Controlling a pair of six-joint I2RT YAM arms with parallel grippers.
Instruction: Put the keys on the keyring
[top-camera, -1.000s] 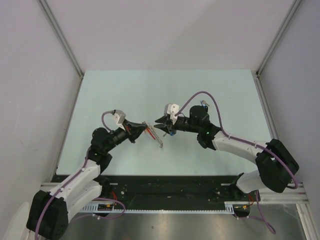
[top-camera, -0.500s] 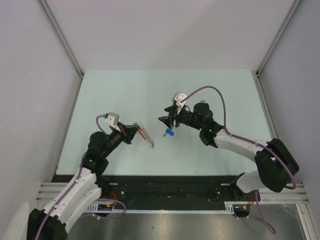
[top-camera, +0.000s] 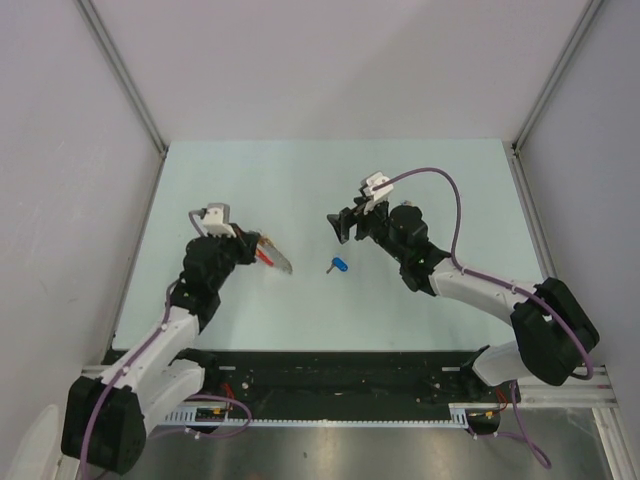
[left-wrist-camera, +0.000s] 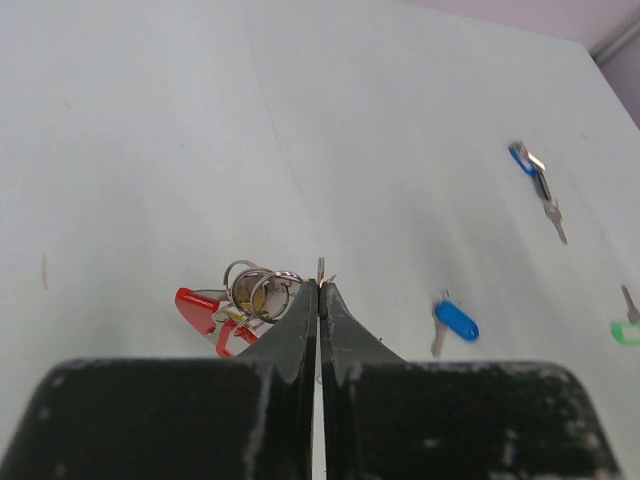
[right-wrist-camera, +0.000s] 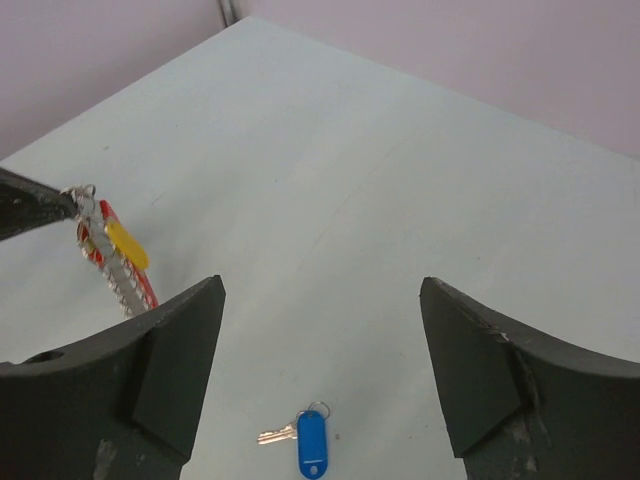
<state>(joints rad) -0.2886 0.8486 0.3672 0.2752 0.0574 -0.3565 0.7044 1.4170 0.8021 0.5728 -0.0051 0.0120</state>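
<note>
Though mostly silver, keyring (top-camera: 274, 258) partly red.

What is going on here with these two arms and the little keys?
The left gripper is shut on the keyring, which has a yellow-headed key and a red-headed key on it. The right gripper is open and empty, near a blue-headed key that lies loose on the table. A green-headed key also lies loose, so the task is not finished.
</note>
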